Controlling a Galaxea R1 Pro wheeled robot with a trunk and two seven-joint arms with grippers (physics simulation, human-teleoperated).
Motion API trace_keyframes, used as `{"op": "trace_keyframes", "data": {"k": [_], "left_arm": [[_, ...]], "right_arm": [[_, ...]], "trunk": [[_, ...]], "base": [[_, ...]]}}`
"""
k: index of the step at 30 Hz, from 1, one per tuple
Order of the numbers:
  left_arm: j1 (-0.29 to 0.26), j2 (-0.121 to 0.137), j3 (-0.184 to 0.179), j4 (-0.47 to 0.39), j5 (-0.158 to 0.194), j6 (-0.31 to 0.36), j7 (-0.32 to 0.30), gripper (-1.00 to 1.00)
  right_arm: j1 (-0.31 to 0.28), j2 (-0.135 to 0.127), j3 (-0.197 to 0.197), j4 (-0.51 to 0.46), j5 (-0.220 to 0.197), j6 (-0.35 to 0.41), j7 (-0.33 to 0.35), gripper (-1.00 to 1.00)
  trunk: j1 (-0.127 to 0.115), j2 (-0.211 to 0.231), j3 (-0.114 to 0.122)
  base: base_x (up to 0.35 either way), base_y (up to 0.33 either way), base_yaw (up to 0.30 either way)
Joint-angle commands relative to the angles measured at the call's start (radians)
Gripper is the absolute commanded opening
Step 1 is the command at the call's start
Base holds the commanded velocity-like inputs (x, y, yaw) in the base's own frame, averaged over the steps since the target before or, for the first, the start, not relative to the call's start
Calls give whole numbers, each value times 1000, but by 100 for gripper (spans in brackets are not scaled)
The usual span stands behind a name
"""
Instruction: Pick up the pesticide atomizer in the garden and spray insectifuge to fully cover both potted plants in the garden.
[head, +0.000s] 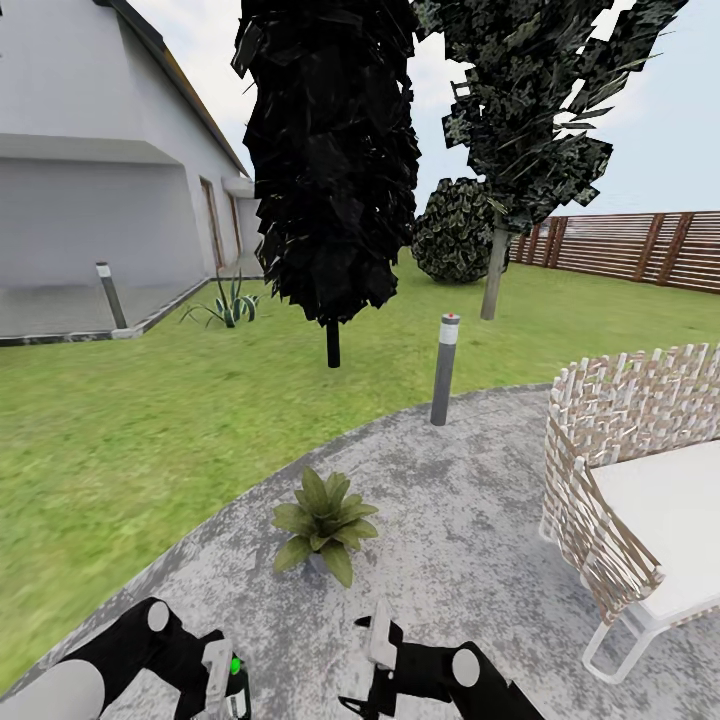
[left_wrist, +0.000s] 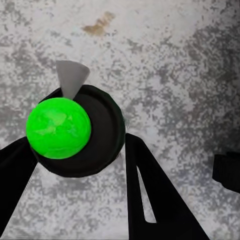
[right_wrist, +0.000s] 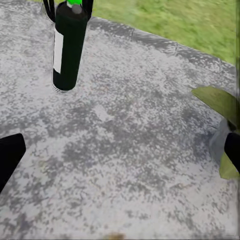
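**Operator:** Currently, where is the pesticide atomizer (right_wrist: 69, 47), and what holds it?

**Technician:** It stands upright on the grey patio (head: 470, 520), gripped near its top by the left gripper (left_wrist: 80, 150). The left wrist view looks straight down on the green nozzle cap (left_wrist: 58, 128), with one dark finger (left_wrist: 150, 195) on each side of the bottle, closed against it. The right gripper (head: 378, 650) holds nothing; its fingers stand well apart, with only paving between them.

**Operator:** How should the bottle be expected to handle?

**Technician:** Judged from its look: a slim, rigid cylinder, probably light, with a smooth dark wall and a pale label (right_wrist: 58, 52). A smooth round body can twist or slide between flat fingers, so the hold should stay high on the body, just under the cap, with the nozzle left free.

**Operator:** And the target?

**Technician:** One potted plant (head: 322, 522) sits on the patio just ahead of both grippers. Its leaves are soft; the bottle should stay above them, not touching. A second plant, a spiky agave, is visible on the lawn near the house.
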Motion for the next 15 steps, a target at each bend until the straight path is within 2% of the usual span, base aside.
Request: {"op": "trace_keyframes", "data": {"k": [1, 3, 4, 7, 8, 10, 11, 13, 14, 15], "left_arm": [[-1, 1, 8, -3, -2, -1, 6, -100], [-1, -1, 36, -3, -1, 3, 20, -100], [-1, -4, 69, -1, 0, 6, 35, -100], [-1, -6, 145, 3, 0, 9, 58, -100], [-1, -7, 179, 4, 0, 11, 62, -100], [-1, -7, 217, 5, 0, 21, 67, -100], [-1, -7, 241, 6, 0, 43, 73, -100], [-1, -8, 268, 5, 0, 88, 91, -100], [-1, -9, 281, 4, 0, 126, 110, -100], [-1, -10, 288, 4, 0, 150, 121, -100]], "right_arm": [[0, -9, -2, 1, 10, -7, -18, 100], [0, -36, -2, 13, 9, -7, -70, 100], [0, -54, -2, 39, 9, -7, -126, 100], [0, -68, -4, 131, 8, -8, -266, 100], [1, -71, -5, 185, 7, -8, -353, 100], [1, -72, -5, 255, 5, -9, -490, 100], [1, -72, -5, 301, 3, -10, -600, 100], [0, -69, -6, 349, 0, -10, -744, 100], [0, -65, -5, 373, -3, -10, -836, 100], [1, -62, -4, 382, -4, -10, -887, 100]], "trunk": [[0, 0, -1], [0, 0, -1], [0, 0, -1], [0, 0, -1], [0, 0, -1], [0, 0, -1], [0, 0, -1], [0, 0, -1], [0, 0, -1], [0, 0, -1]], "base": [[0, 0, 0], [0, 0, 0], [0, 0, 0], [0, 0, 0], [0, 0, 0], [0, 0, 0], [0, 0, 0], [0, 0, 0], [0, 0, 0], [0, 0, 0]]}}
